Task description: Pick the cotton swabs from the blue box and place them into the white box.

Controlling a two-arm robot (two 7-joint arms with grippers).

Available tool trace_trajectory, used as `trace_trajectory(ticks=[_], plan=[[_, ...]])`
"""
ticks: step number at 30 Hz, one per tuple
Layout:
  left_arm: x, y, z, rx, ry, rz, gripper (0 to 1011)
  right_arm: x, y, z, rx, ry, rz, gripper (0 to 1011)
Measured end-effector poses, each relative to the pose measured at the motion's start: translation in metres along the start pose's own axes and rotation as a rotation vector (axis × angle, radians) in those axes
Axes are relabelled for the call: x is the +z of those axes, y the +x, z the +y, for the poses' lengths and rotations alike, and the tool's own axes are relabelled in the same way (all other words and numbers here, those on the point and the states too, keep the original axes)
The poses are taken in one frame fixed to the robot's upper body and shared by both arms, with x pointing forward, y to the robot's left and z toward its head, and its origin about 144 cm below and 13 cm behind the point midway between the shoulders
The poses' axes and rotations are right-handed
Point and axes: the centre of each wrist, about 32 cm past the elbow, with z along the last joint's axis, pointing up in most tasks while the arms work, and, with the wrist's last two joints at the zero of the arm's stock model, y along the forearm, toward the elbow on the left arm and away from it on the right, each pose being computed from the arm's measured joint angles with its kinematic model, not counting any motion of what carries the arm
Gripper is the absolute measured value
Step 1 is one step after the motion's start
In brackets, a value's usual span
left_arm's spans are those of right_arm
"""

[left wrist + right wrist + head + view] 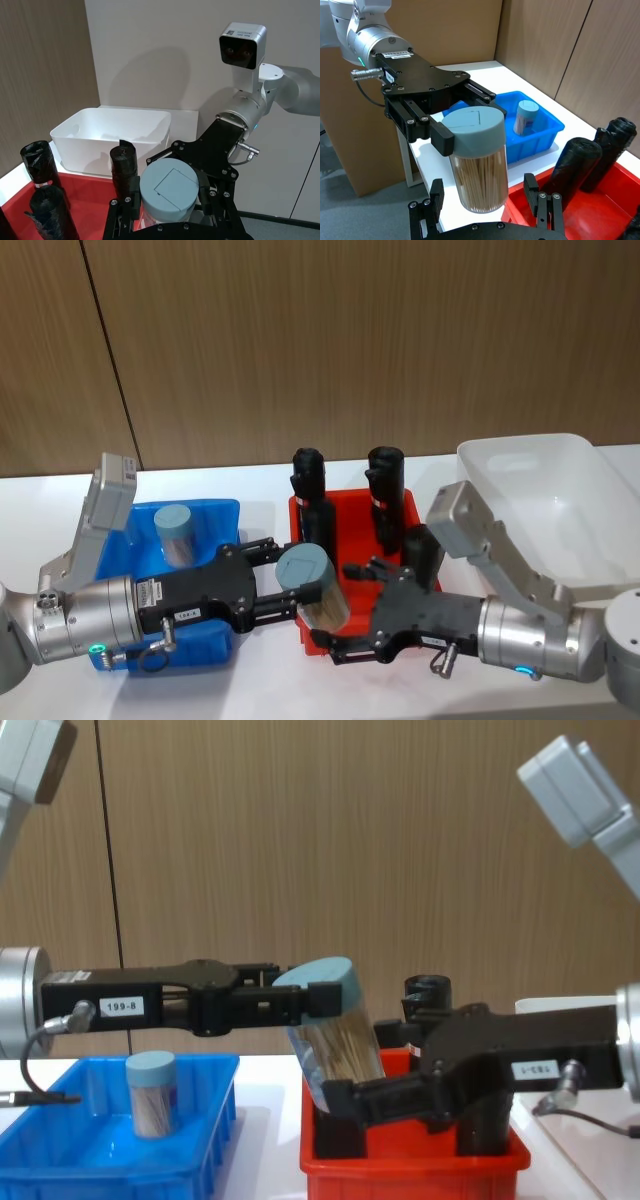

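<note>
Your left gripper [288, 578] is clamping one swab jar [480, 172] above the red tray [350, 520], with the right gripper [342, 612] seemingly gaping. A second jar [176, 532] is waiting in the blue box [215, 515].

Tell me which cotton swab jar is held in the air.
The tilted jar clamped in the left gripper, its base between the right gripper's open fingers; the other jar stands upright in the blue box.

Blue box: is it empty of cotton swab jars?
No, one cotton swab jar with a pale blue lid sits in the blue box.

Black left hand [285, 580], right hand [336, 610], silver arms [85, 615]
</note>
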Motion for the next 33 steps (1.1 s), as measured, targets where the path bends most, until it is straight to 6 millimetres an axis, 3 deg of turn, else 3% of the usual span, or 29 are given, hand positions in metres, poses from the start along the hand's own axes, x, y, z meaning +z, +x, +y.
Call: trace_trajectory(ticks=[12, 19, 26, 33], plan=[[0.0, 0.0, 0.0, 0.0, 0.0, 0.0, 671, 0.003, 0.001, 0.013, 0.016, 0.003, -0.004, 1002], [0.0, 0.0, 0.0, 0.0, 0.0, 0.0, 671, 0.004, 0.002, 0.017, 0.021, 0.004, -0.005, 860], [0.0, 0.0, 0.0, 0.0, 0.0, 0.0, 671, 0.004, 0.003, 0.02, 0.025, 0.003, -0.006, 644], [0.0, 0.0, 0.0, 0.001, 0.0, 0.0, 671, 0.004, 0.003, 0.022, 0.027, 0.002, -0.006, 639]])
